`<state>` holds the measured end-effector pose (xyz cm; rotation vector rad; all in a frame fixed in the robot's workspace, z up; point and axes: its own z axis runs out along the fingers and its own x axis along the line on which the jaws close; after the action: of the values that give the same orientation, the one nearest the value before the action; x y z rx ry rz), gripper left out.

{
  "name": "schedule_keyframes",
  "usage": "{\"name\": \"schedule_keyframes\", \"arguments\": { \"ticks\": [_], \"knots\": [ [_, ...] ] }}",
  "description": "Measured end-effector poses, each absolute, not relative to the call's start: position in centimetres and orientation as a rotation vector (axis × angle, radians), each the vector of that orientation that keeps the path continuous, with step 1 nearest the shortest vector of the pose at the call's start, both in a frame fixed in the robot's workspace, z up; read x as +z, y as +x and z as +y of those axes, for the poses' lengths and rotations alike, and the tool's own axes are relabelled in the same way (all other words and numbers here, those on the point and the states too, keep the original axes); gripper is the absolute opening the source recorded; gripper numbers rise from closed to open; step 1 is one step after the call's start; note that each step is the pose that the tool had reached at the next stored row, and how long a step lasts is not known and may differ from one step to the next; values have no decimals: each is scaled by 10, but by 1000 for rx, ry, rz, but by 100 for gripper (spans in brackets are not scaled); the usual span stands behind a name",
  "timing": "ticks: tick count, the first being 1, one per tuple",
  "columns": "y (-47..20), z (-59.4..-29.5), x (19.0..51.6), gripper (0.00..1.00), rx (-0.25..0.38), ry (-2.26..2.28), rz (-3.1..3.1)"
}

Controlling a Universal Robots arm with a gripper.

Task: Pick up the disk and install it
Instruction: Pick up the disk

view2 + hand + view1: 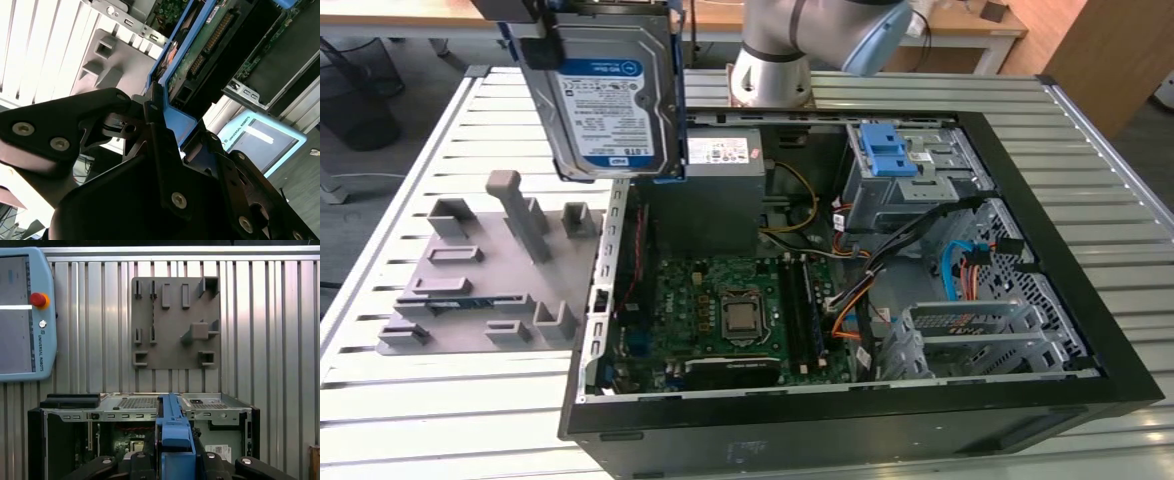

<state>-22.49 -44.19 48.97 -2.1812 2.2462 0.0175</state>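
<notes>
The biggest thing is the metal tabletop [400, 400] with its long slats. It runs across the whole exterior view.

An open black computer case [854, 430] lies on it and takes up the middle and right of that view. A flat grey plate [480, 290] with little posts and slots lies just beside the case, at the middle left. In the first wrist view, a light-blue control tablet [25, 315] with a red button lies on the slats too.

Inside the case, a grey power box [707, 195] with a white sticker sits near the upper middle. A green board [734, 310] lies below it.

The disk [616, 95] is up in the air at the upper left of the exterior view. It stands on its edge with its white and blue label facing the camera, and a blue frame goes around it.

My hand [170, 122] is closed on the disk. In the second wrist view my black fingers [115, 100] squeeze the blue frame from both sides.
</notes>
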Motion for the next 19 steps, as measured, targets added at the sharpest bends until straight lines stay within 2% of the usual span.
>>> {"name": "schedule_keyframes", "arguments": {
  "ticks": [19],
  "knots": [
    [-189,-444,488,37,17,-2180,2245]
  ]
}}
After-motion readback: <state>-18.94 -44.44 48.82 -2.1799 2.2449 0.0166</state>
